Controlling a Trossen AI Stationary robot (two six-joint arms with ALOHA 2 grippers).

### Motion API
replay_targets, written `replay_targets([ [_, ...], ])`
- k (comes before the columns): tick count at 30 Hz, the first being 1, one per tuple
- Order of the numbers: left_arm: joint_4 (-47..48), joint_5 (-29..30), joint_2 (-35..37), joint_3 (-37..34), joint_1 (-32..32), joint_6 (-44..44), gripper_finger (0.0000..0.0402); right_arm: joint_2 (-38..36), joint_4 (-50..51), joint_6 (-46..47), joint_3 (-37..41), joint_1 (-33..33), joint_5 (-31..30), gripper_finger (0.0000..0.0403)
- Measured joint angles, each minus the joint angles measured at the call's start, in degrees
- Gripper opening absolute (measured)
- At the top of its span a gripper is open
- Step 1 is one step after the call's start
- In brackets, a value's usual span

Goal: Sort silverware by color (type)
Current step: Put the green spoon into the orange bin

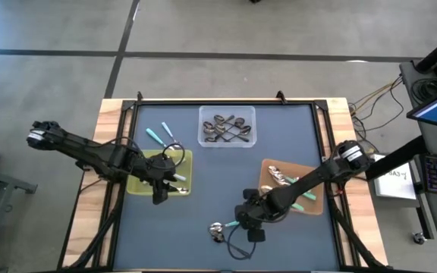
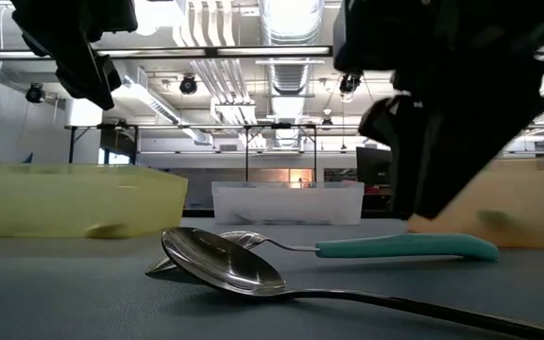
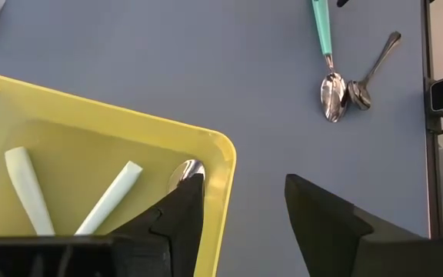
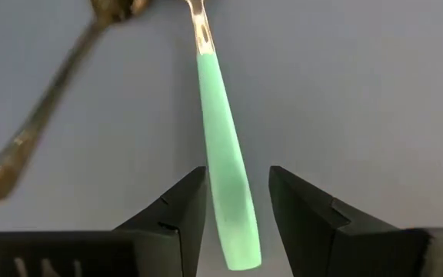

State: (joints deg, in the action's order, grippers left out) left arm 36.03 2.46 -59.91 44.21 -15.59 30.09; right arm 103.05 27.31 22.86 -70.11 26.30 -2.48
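I have the counter (image 1: pixel 226 182), a dark blue mat framed in wood, with three trays on it. The yellow tray (image 1: pixel 144 184) sits on the left, the clear tray (image 1: pixel 205 136) at the far middle, and the orange-brown tray (image 1: pixel 268 167) on the right. My left end effector (image 1: pixel 160 196) hangs over the yellow tray's near right corner, fingers (image 3: pixel 183 219) apart and empty, one above the tray wall and one outside it. Pale-blue-handled spoons (image 3: pixel 114 196) lie in that tray under it, and two more teal utensils (image 1: pixel 160 135) lie on the mat beyond the tray. My right end effector (image 1: pixel 250 216) is low at the near middle of the counter, fingers (image 4: pixel 179 208) apart either side of the teal-green-handled spoon (image 4: pixel 223 177). They look just clear of the handle, though I can't be sure of contact from the wrist view. That spoon lies flat on the mat. Its head is beside a dark all-metal spoon (image 2: pixel 225 264), and the two bowls are touching or nearly so. The clear tray holds a heap of dark metal spoons (image 1: pixel 230 129). The orange-brown tray holds several silver-headed pieces (image 1: pixel 277 176).
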Motion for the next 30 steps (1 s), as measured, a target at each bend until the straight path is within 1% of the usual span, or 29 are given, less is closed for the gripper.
replay_targets([
  [4, 0.0, 0.0, 0.0, 0.0, 0.0, -0.6, 0.0165, 1.8, 0.3, -0.1, 0.0, 0.0, 1.1, 0.0132],
  [10, 0.0, 0.1, 0.0, -0.1, 0.0, -1.1, 0.0165, 3.6, 0.0, -0.1, -0.3, 0.0, 0.1, 0.0132],
  [14, 0.0, 0.1, 0.0, -0.1, 0.0, -1.1, 0.0165, 3.4, -0.2, 3.4, -0.3, -0.2, -0.4, 0.0132],
  [17, 0.0, 0.8, 0.0, -0.1, 0.0, -2.3, 0.0165, 3.4, 0.6, 4.1, -1.2, -0.2, -0.5, 0.0131],
  [19, 0.0, 2.2, 0.0, -0.1, 0.0, -3.2, 0.0165, 3.7, 0.9, 4.1, -2.0, -0.2, -0.3, 0.0124],
  [22, 0.0, 3.7, 0.0, -0.1, 0.0, -3.5, 0.0165, 4.0, 0.6, 4.1, -2.6, -0.2, -0.1, 0.0104],
  [26, 0.0, 3.7, 0.0, -0.1, 0.0, -3.5, 0.0165, 4.0, 0.3, 3.9, -2.5, -0.2, 0.1, 0.0076],
  [30, 0.0, 3.7, 0.0, -0.1, 0.0, -3.5, 0.0165, 4.0, 0.2, 3.5, -2.3, -0.2, 0.1, 0.0065],
])
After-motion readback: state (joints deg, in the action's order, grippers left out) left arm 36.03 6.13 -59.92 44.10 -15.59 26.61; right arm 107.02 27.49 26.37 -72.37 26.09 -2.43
